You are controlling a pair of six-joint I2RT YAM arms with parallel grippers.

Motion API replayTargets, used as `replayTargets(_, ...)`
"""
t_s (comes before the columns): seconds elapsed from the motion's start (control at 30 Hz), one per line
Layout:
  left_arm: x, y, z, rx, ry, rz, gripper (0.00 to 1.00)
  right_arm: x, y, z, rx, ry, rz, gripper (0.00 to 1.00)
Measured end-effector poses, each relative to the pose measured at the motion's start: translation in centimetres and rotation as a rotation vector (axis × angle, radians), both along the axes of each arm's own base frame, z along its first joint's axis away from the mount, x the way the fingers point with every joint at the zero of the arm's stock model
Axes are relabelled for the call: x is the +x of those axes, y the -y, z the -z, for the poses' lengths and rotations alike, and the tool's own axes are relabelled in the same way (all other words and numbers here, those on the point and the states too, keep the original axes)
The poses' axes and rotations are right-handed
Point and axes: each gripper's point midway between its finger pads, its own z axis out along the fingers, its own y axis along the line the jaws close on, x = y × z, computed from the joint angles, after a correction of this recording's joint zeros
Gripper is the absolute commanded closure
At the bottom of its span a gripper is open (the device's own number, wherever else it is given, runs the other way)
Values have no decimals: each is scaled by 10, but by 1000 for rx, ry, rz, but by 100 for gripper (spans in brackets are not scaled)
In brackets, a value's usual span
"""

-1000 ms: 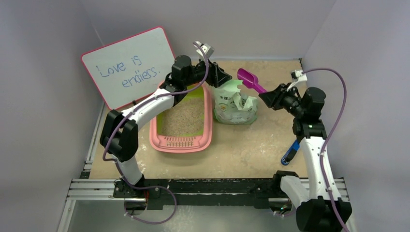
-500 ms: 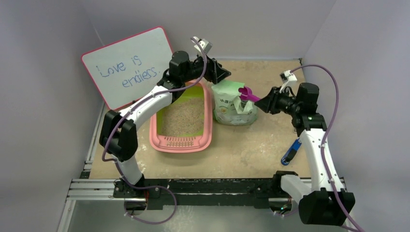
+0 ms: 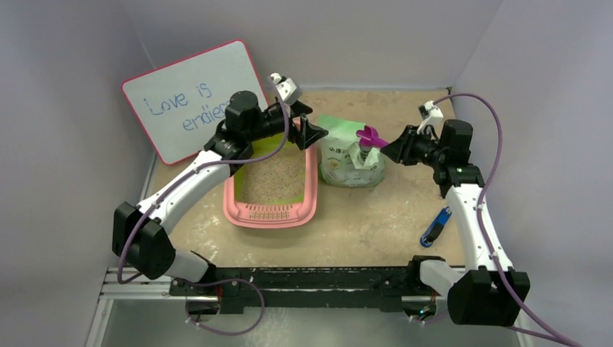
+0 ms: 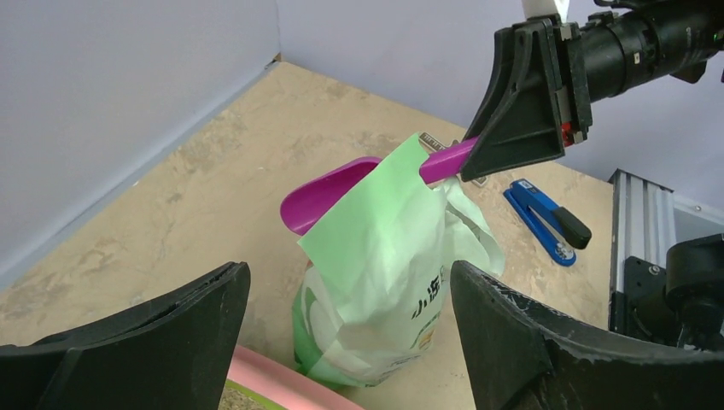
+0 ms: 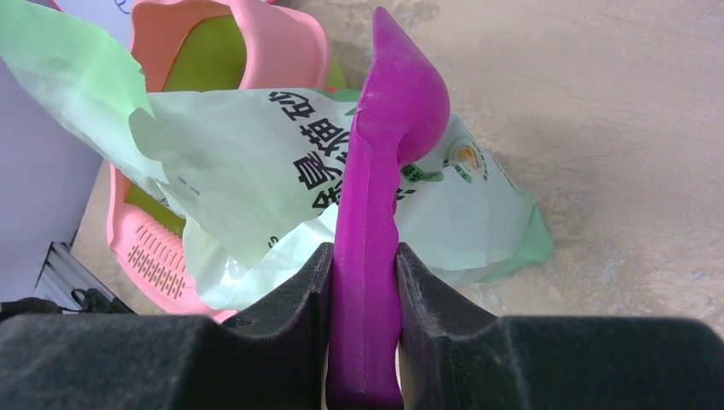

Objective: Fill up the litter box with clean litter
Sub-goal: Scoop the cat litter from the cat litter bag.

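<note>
- Two end effectors are gathered at a pale green printed plastic bag (image 3: 350, 160), which stands upright on the sandy-beige desk (image 3: 376, 217), just right of the litter box.
- The rectangular pink plastic litter box (image 3: 269, 220) with its lime-green inner wall sits left of centre. Only beige sandy granules (image 3: 275, 177) are seen in it.
- No green clean litter is visible in any view; it is judged to be inside the bag.
- The right end effector (image 5: 363, 256) is pinched on the handle of a magenta plastic scoop (image 5: 401, 102), whose bowl is held at the bag's top.
- Whether the bowl has entered the mouth cannot be told, since a loose flap hides it in the left wrist view.
- The left end effector (image 4: 346, 282) is spread wide with nothing between its fingers, and is held over the box's far right corner, facing the bag.
- The step in hand is judged to be scooping litter from the bag.
- For the next move, the bowl would need to be lowered into the mouth and loaded. The flap may need to be held aside by the left end effector.
</note>
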Motion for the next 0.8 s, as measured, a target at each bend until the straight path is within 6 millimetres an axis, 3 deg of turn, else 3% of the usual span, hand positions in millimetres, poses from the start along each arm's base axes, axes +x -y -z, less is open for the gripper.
replayTargets(0.13, 4, 9, 18, 17, -27, 44, 16, 2, 0, 0, 4, -1, 1, 100)
replayTargets(0.23, 10, 19, 47, 47, -89, 76, 23, 1, 0, 0, 4, 0, -1, 100)
replayTargets(0.37, 14, 30, 80, 58, -175, 119, 52, 1, 0, 0, 0, -4, 1, 100)
replayTargets(0.43, 14, 33, 81, 51, -187, 126, 69, 1, 1, -4, -3, -3, 3, 100)
replayTargets(0.63, 21, 45, 76, 15, -198, 148, 98, -2, 5, -40, -22, 11, 28, 100)
replayTargets(0.8, 19, 47, 77, 6, -215, 170, 100, -9, 12, -80, -56, 35, 67, 100)
